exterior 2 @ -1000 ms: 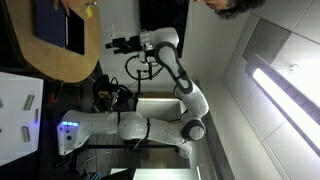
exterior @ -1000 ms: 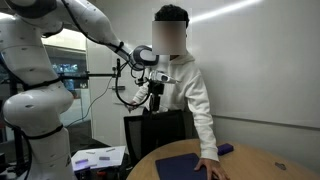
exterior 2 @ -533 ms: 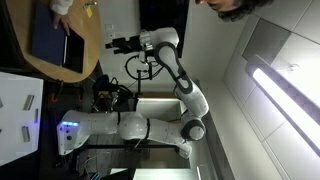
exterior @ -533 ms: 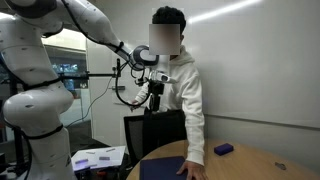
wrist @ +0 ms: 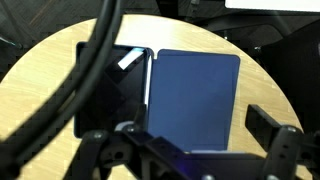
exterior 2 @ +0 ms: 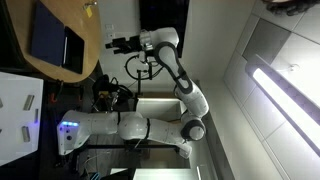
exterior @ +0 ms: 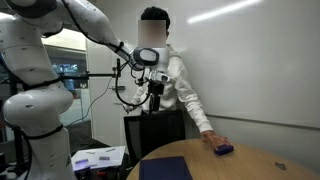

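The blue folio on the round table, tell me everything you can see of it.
The folio lies open and flat on the round wooden table, spread like a book. In the wrist view one half is a matte blue cover with rounded corners; the other is a dark glossy panel with a small white glint near the hinge. In an exterior view it sits near the table's edge. Only the table touches it; the gripper hangs well above.

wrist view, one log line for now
fingers open, empty | above blue folder, open on round table | person's hand at small blue object
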